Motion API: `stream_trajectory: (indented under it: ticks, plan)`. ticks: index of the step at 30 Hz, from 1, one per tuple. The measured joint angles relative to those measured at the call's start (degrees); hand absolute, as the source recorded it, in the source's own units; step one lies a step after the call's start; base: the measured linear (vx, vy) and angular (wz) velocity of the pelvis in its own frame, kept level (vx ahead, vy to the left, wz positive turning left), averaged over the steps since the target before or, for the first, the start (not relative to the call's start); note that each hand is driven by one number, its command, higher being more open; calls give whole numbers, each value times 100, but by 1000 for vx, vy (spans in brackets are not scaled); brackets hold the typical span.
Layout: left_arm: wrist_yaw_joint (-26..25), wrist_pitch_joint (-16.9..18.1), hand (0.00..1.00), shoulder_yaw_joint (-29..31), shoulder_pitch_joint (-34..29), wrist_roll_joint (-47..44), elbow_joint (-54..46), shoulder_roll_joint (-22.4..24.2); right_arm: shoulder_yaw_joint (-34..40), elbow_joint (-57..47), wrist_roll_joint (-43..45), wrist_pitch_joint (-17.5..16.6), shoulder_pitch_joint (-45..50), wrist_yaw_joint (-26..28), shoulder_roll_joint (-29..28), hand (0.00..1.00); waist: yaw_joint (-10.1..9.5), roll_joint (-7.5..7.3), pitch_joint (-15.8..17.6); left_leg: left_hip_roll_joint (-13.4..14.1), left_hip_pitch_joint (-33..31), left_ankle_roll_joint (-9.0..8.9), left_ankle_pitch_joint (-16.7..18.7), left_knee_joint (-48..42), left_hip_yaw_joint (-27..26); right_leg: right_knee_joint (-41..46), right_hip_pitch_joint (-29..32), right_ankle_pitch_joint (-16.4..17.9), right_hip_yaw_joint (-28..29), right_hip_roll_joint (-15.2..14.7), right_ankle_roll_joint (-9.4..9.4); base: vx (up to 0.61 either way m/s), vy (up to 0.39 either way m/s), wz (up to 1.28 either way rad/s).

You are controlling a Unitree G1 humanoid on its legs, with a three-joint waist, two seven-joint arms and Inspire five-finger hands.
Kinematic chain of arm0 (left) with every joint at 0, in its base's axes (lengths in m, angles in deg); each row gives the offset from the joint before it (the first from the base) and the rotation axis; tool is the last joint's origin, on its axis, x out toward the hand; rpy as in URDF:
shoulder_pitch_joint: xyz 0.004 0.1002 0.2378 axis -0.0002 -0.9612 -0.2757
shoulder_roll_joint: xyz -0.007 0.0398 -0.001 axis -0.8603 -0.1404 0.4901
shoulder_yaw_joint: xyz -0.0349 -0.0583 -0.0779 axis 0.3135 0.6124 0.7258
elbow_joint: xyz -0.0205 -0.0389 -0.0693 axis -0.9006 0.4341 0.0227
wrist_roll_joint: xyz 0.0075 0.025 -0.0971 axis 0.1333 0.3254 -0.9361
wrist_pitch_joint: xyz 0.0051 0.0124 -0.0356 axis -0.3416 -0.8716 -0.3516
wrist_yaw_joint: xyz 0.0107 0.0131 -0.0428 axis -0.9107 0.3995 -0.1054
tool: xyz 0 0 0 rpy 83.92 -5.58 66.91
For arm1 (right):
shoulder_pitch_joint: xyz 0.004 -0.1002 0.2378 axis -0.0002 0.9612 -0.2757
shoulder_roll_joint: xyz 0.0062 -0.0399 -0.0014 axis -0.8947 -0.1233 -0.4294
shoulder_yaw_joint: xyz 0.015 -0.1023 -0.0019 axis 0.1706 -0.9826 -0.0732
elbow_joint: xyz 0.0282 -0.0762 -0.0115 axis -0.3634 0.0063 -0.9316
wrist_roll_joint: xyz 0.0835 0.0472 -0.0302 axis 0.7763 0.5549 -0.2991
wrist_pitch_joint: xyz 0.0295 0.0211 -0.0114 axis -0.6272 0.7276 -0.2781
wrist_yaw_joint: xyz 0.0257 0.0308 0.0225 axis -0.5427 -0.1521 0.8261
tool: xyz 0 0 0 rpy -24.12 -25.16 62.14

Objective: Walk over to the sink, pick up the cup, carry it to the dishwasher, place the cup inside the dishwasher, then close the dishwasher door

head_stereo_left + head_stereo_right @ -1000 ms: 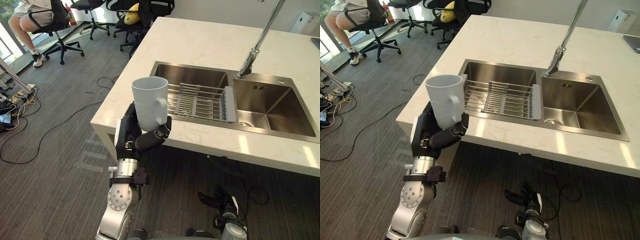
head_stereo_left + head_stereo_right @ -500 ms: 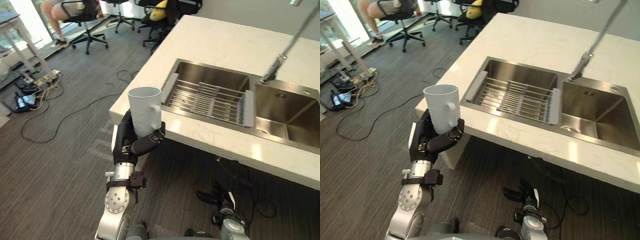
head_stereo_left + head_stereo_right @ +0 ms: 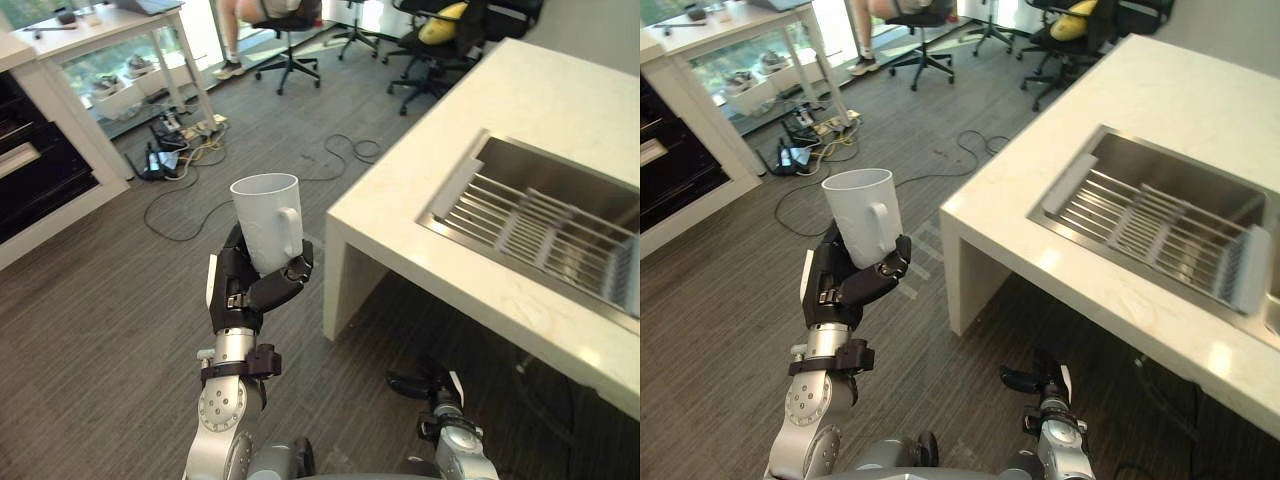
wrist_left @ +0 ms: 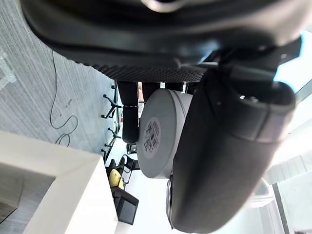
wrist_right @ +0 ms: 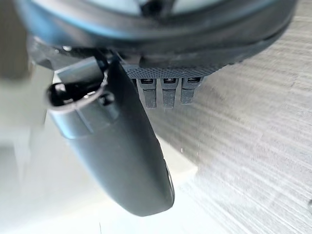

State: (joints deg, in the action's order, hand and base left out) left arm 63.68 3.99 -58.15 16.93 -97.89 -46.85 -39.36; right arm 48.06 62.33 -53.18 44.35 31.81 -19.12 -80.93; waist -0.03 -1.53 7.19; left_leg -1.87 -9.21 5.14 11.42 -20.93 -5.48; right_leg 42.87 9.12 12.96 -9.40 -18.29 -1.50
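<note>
White cup (image 3: 267, 220) sits upright in the left robot hand (image 3: 250, 290), mouth up, handle on the side facing the counter (image 3: 400, 200). Left robot hand is clenched round the cup's lower half, fingers (image 3: 285, 285) wrapped under the handle, palm behind the cup. Left wrist view shows the cup's round base (image 4: 158, 134) with a label on it, held between thumb (image 4: 224, 161) and palm. Cup is in the air over the grey floor (image 3: 110, 300), clear of the counter, which lies to the right of the holding robot hand. Steel sink (image 3: 520, 165) is set in the counter, well apart from the cup, with a dish rack (image 3: 545, 230) across it. Right robot hand (image 3: 425, 385) hangs low by the counter's edge, fingers loosely straight, holding nothing. Beyond the left robot hand: loose cables (image 3: 190, 200) on the floor, office chairs (image 3: 290, 45), a person (image 3: 262, 8) seated on one. Dark cabinet front (image 3: 35, 170) stands far left of the left robot hand; what it is, cannot tell
</note>
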Motion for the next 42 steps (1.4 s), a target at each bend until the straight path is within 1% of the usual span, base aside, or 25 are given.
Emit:
stream_trajectory:
  ticks: [1,3,5,7,8,9,12,14,15,16,17,18,19,20,22,25,28,31,32,34,35,36,39,41,42]
  plan:
    - [-10,0,30,16,3,-1,0,4,-1,-67,-29,0,0,39,-41,90,-9,-9,5,-20,58,-15,13,37,190,15,201,272,433,397,-26,243,-1,93]
    - [-15,-2,30,7,-4,-3,2,8,-2,-238,-27,0,40,65,-63,90,-28,-18,10,-109,210,-61,26,112,450,-194,426,483,840,832,-111,232,-10,73]
    - [-16,-1,30,7,-4,-4,-11,33,-40,-441,-24,-3,124,72,-61,90,-51,-28,3,-190,359,-179,94,117,662,-530,543,497,1048,1130,-128,275,-75,79]
    - [-7,-2,30,-9,-7,-4,-98,109,-136,-714,-24,-3,281,71,-58,90,-52,-102,-22,-270,364,-371,219,-42,681,-1102,553,375,935,1127,-61,223,-113,91]
    - [-2,5,30,-12,-9,-3,-188,196,-226,-842,-25,-3,359,77,-44,90,-53,-126,-26,-248,294,-545,405,-309,677,-1378,441,195,810,1102,-193,248,-169,91]
    - [7,4,30,-58,-21,-6,-210,317,-251,-893,-22,-3,425,94,-37,90,-87,-17,-79,-61,203,-725,530,-504,638,-1498,277,214,553,1181,-150,246,-185,85]
    - [43,5,30,-134,-32,-20,-282,458,-446,-1233,-11,-4,597,98,-25,90,-167,28,-105,241,165,-810,582,-700,367,-1717,-63,259,180,1324,-56,164,-155,59]
    - [72,3,30,-140,-51,-125,-303,474,-439,-1368,35,20,801,53,-34,90,-153,32,-104,437,17,-845,556,-1263,-9,-1911,-393,266,-65,1355,-25,153,-105,49]
    - [72,3,30,-116,-70,-142,-327,470,-451,-1398,39,20,894,64,-19,90,-145,34,-101,519,-108,-929,495,-1647,-199,-2043,-546,269,-115,1344,-19,125,-24,34]
    - [73,5,30,-110,-68,-191,-337,466,-447,-1399,40,26,933,54,-10,90,-154,23,-88,648,-268,-851,636,-1908,-387,-2180,-697,267,-163,1314,-17,103,19,24]
    - [78,11,30,-102,-65,-223,-358,455,-418,-1407,51,26,999,-11,-15,90,-150,41,-97,992,-364,-753,743,-1833,-654,-2182,-768,268,-235,1306,-18,82,62,23]
    - [113,11,30,-91,-62,-224,-357,456,-412,-1418,52,23,1068,-46,-4,90,-128,74,-103,1277,-378,-745,553,-1475,-794,-2160,-816,271,-341,1315,-23,82,123,32]
    - [168,9,30,-114,-57,-226,-351,451,-367,-1410,53,22,1116,-66,17,90,-101,39,-121,1310,-391,-788,329,-1152,-858,-2116,-822,336,-379,1244,-122,64,156,31]
    - [172,9,30,-125,-57,-228,-344,425,-316,-1397,52,24,1117,-72,2,90,-76,-12,-147,1230,-373,-767,316,-1020,-910,-2122,-789,354,-401,1173,-144,50,181,39]
    - [170,15,30,-102,41,-231,-128,320,-10,-1327,61,-8,1106,-99,-105,90,-38,-108,-184,865,-325,-578,152,-542,-896,-2225,-703,347,-483,923,-167,26,148,36]
    - [174,1,30,-134,47,-229,261,192,20,-972,51,-22,975,-80,-85,90,-24,-108,-187,597,-210,-515,-77,-137,-843,-2375,-758,234,-520,793,-326,-16,77,24]
    - [178,-42,30,-233,35,-229,375,162,4,-698,26,-6,834,42,-144,90,-41,-140,-172,478,-126,-498,-121,-28,-899,-2247,-699,333,-530,609,-284,-33,34,6]
    - [277,-92,30,-369,-34,-212,373,98,-224,-591,3,31,739,98,-162,90,-41,-143,-163,356,98,-435,68,-52,-1017,-1587,-636,454,-347,401,-252,6,43,-14]
    - [290,-104,30,-394,-34,-211,365,98,-346,-599,-31,35,707,124,-178,90,-28,-156,-160,324,178,-366,126,-111,-1035,-1062,-460,437,-151,330,-221,29,74,-8]
    - [308,-114,30,-400,-34,-210,310,98,-455,-613,-43,47,633,158,-264,90,-19,-203,-139,276,277,-269,216,-141,-985,-182,-67,262,358,377,70,52,65,12]
    - [311,-122,30,-402,-35,-210,281,99,-467,-646,-80,48,635,175,-374,90,15,-184,-118,280,343,-211,250,-140,-835,285,217,254,723,537,198,99,13,60]
    - [308,-119,30,-426,-33,-210,254,105,-531,-669,-81,51,645,181,-453,90,79,-153,-98,300,353,-206,256,-140,-617,223,300,472,1064,788,68,107,-12,75]
    - [288,-117,30,-401,-21,-212,232,109,-708,-888,-81,52,657,196,-495,90,75,-192,-121,273,307,-255,277,-144,-255,-344,512,584,1580,1218,-30,90,-66,79]
    - [285,-117,30,-346,-21,-213,192,110,-774,-1208,-82,50,714,197,-496,90,58,-319,-201,144,204,-392,366,-298,-48,-1155,476,332,1605,1214,-62,119,-132,72]
    - [285,-135,30,-341,-36,-212,197,184,-780,-1335,-85,49,728,200,-426,90,66,-210,-199,178,163,-499,477,-518,109,-1152,363,264,1443,1208,-310,215,-185,64]
